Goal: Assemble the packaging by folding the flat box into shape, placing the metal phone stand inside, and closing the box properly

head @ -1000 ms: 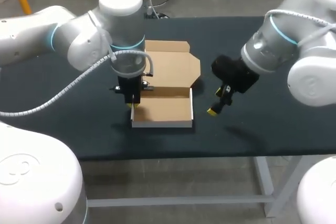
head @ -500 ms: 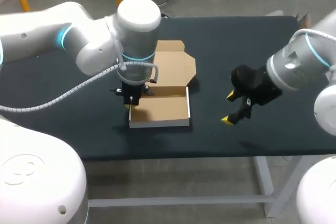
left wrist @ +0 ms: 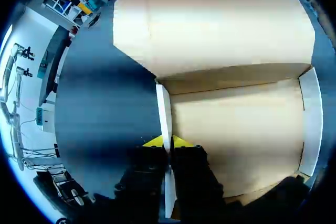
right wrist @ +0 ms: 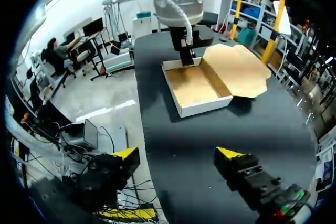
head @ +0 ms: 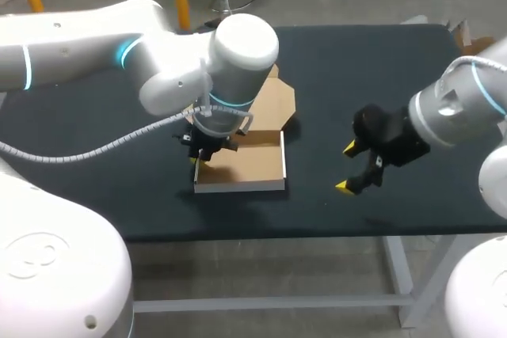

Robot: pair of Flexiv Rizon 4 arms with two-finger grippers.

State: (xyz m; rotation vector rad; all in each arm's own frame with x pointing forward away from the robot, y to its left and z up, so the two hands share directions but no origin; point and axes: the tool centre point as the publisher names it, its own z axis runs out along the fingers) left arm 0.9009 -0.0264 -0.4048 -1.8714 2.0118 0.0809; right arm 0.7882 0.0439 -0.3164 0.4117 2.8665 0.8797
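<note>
The left claw (left wrist: pixel 167 142) is clenched on the left wall (left wrist: pixel 163 106) of the shallow brown cardboard box (head: pixel 245 165), with one yellow tip on each side of the wall. The box sits near the middle of the dark desk (head: pixel 356 69). Its lid flap (head: pixel 279 104) is open and lies toward the far side, and only bare cardboard floor shows inside. The right claw (head: pixel 346 166) hangs released to the box's right, well apart from it.

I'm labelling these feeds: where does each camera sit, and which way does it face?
Head view: above and behind, looking down on the table; left arm and right arm show.
Left wrist view: along the left gripper, shut on the box at its side wall.
Right wrist view: over the open right gripper, across the table toward the left arm.
All three share the box.
</note>
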